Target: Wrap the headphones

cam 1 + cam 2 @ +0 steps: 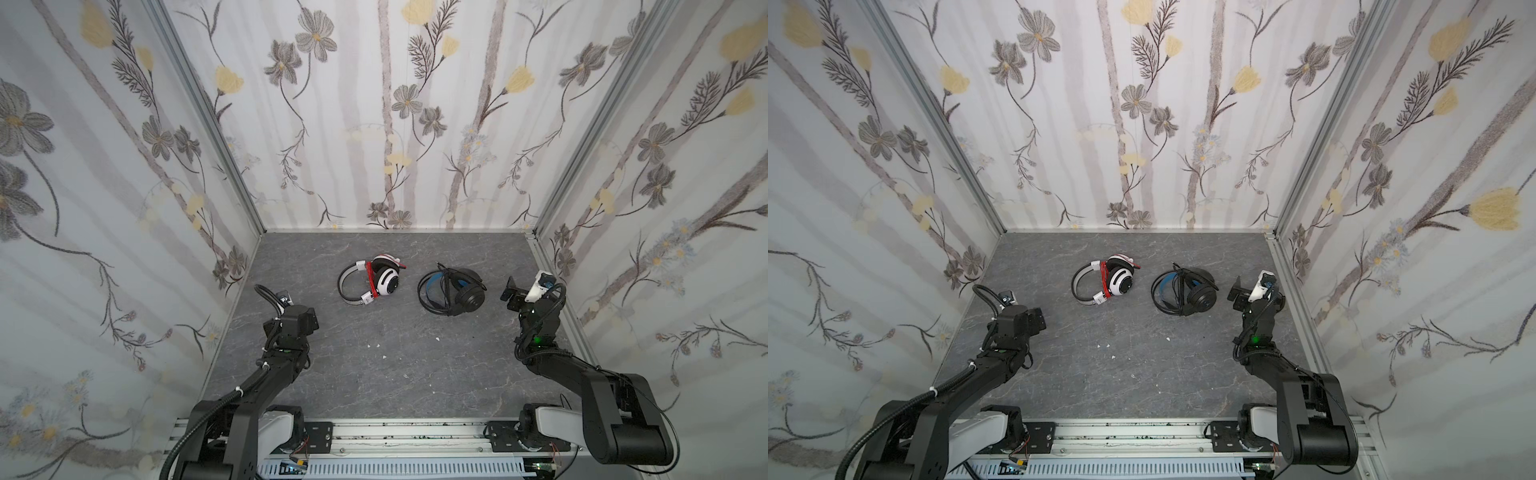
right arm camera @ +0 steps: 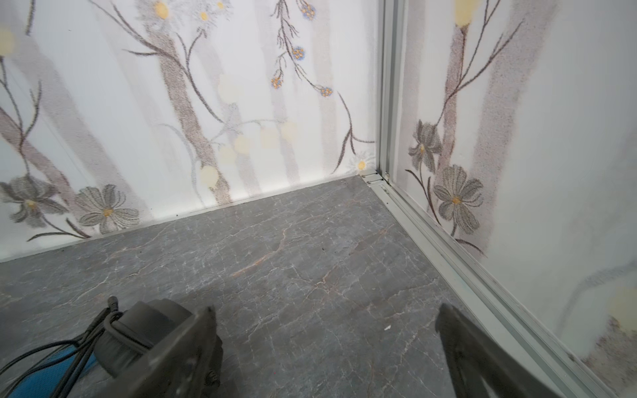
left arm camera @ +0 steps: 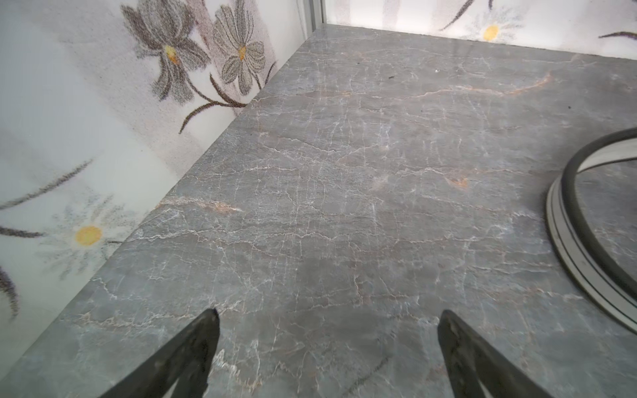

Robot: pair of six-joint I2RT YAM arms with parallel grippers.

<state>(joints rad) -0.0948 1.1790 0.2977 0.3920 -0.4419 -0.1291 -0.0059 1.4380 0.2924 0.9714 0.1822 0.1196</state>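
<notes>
Two headsets lie side by side on the grey marbled table point(image 1: 374, 386), a little below the middle of both top views and apart from each other. Left of centre is the white headset point(image 1: 376, 279), its red cord point(image 1: 369, 279) wound in tight turns across the band beside the ear cups. Right of centre is the black headset point(image 1: 451, 293) with blue lining. Its black cord point(image 1: 444, 286) is looped over band and cup, and the right wrist view shows those loops bunched round the ear cup at lower left, a plug end poking up.

The left gripper point(image 3: 329, 313) hovers over bare table at the left of the top views, jaws spread wide with nothing between them. Only the white band shows at the right edge of its wrist view. The right gripper point(image 2: 325, 310) stands just beside the black headset, near the right wall point(image 1: 623, 249), equally wide open and empty. Its nearer finger does not touch the cup.

Judging by the cords, both wraps look done, and the step in hand seems to be drawing back after release. That calls for drawing the right arm clear without catching a loop or that plug end.
</notes>
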